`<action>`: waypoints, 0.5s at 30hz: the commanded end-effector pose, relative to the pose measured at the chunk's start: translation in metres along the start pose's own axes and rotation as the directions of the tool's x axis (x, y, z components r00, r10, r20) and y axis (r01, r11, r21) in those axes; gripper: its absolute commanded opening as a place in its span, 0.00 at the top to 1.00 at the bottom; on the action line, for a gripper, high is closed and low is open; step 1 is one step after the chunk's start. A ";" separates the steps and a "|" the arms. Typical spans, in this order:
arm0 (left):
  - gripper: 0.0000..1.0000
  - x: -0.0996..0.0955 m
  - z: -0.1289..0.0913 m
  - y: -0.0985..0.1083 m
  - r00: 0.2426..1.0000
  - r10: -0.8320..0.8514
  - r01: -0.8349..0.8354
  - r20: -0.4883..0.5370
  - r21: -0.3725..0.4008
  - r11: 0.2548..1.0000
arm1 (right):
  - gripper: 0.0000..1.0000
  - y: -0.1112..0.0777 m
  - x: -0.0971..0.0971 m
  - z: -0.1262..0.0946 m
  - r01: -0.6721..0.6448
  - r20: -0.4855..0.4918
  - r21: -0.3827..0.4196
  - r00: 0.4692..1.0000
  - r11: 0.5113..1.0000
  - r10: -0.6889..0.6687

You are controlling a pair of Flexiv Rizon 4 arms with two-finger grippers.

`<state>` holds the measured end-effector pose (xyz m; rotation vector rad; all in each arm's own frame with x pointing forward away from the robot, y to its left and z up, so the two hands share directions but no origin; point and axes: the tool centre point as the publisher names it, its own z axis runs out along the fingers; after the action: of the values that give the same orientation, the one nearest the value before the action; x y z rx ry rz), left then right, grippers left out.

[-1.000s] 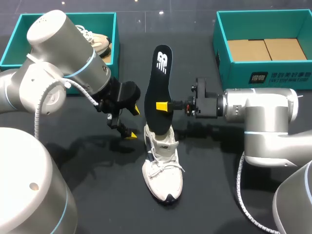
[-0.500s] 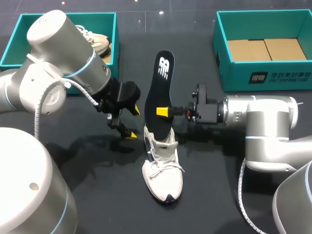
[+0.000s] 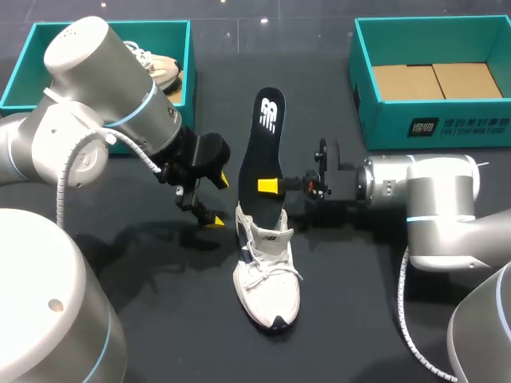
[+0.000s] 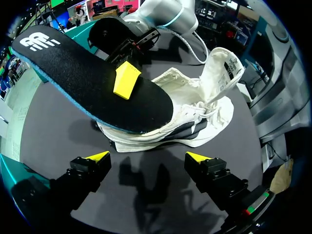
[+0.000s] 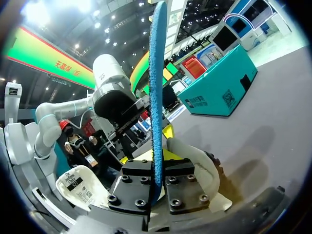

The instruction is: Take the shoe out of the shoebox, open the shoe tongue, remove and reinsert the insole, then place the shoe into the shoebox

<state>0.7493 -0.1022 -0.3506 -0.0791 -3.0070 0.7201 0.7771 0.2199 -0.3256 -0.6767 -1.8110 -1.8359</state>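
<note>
Station layout, head view, left to right.

1. The left teal shoebox [image 3: 108,25] sits at 10 o'clock on the worktop [image 3: 176,319] and holds a second shoe [image 3: 156,68].
2. My left claw [image 3: 217,201] hangs low, spread wide and holding nothing. The left wrist view confirms this: the claw [image 4: 146,157] has bare worktop between its tips, and the sneaker lies just ahead of it.
3. The white sneaker [image 3: 267,271] lies at centre, toe at 6 o'clock, collar at 12 o'clock, tongue [image 4: 222,68] lifted back.
4. The black insole [image 3: 263,148] has its long axis on the 12-to-6 line. Its lower end sits at the sneaker's mouth, its logo end is raised toward 12 o'clock.
5. My right claw [image 3: 270,186] enters from 3 o'clock and is clamped narrow across the insole at mid-length. The right wrist view shows the blue edge [image 5: 156,97] running straight up between its fingers.
6. The right teal shoebox [image 3: 359,64] stands at 2 o'clock.

Judgement: insole and sneaker share one axis, so the coming move runs along that line, and my right arm owns it. The left claw, at 9 o'clock of the collar, is nearer for steadying the sneaker.
</note>
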 end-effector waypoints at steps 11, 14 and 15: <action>0.00 0.000 0.001 0.000 1.000 0.000 0.000 0.001 -0.002 1.000 | 1.00 0.006 0.011 0.016 0.043 -0.083 0.029 0.996 0.999 -0.041; 0.00 0.000 0.001 0.000 1.000 0.000 0.000 0.001 -0.002 1.000 | 1.00 0.008 0.012 0.016 0.044 -0.100 0.031 0.994 0.999 -0.041; 0.00 0.000 0.001 0.000 1.000 0.000 0.000 0.001 -0.002 1.000 | 1.00 0.008 0.011 0.016 0.043 -0.102 0.031 0.994 0.999 -0.040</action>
<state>0.7493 -0.1022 -0.3506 -0.0791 -3.0070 0.7201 0.7697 0.2355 -0.3095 -0.5421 -1.8029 -1.8365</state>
